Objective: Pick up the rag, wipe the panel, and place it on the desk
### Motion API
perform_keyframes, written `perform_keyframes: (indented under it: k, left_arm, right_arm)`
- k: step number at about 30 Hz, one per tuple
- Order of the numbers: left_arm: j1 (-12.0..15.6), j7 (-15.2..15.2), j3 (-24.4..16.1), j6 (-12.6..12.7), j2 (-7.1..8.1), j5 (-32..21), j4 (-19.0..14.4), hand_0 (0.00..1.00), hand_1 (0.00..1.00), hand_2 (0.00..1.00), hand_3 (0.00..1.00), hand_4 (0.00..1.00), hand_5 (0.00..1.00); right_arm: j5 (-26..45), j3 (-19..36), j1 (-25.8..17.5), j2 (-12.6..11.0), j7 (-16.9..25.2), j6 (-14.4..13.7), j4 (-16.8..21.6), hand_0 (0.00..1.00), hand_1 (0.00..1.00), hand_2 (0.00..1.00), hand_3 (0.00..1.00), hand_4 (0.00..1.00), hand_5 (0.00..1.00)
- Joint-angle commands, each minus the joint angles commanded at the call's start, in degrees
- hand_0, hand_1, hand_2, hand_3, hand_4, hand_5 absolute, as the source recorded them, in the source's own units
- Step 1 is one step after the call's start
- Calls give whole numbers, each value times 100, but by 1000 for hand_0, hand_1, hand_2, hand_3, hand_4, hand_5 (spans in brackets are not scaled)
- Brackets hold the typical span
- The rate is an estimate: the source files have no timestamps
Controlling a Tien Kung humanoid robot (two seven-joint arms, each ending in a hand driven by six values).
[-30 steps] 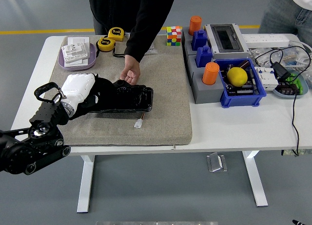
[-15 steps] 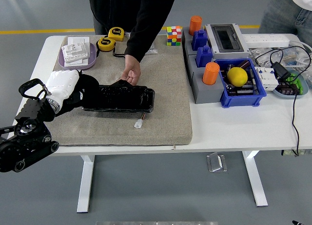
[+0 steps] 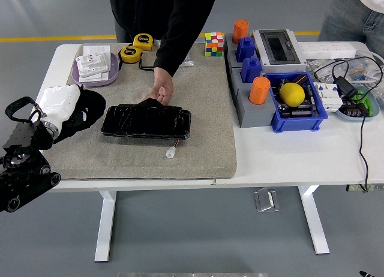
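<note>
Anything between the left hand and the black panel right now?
Head view: only bare mat. The left hand, with the rag, sits just left of the panel.

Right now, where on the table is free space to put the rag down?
Bare mat lies right of the black panel, and in front of it around a small connector. Bare white table lies in front of the blue bin. The far right, with cables, is crowded.

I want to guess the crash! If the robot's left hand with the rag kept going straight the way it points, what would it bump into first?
Probably the purple tray. The left hand, shut on the rag, points toward the back and right, and the tray lies just ahead. Height is hard to judge.
</note>
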Motion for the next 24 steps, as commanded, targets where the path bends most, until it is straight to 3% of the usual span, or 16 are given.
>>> perform_keyframes:
  k: [13, 14, 19, 20, 24]
  left_arm:
    - [351, -364, -213, 236, -53, -250, 322, 209, 142, 501, 496, 271, 2]
    - [366, -382, -220, 244, -60, -264, 346, 261, 224, 596, 587, 251, 2]
    - [448, -445, -273, 259, -88, -362, 429, 261, 224, 596, 587, 251, 2]
    - [459, -455, -275, 263, -94, -376, 437, 267, 344, 533, 537, 351, 2]
    - [486, -511, -255, 280, -115, -477, 472, 267, 344, 533, 537, 351, 2]
  right_arm:
    - [-6, 32, 6, 11, -22, -3, -2, 760, 577, 706, 603, 998, 553]
    - [-2, 29, 7, 12, -24, -2, -5, 760, 576, 706, 603, 998, 552]
    - [3, 8, 10, 11, -27, -1, 1, 760, 576, 706, 603, 998, 552]
    - [5, 10, 7, 13, -27, -1, 1, 760, 577, 706, 603, 998, 551]
    - [3, 11, 2, 19, -30, 4, -1, 760, 577, 706, 603, 998, 551]
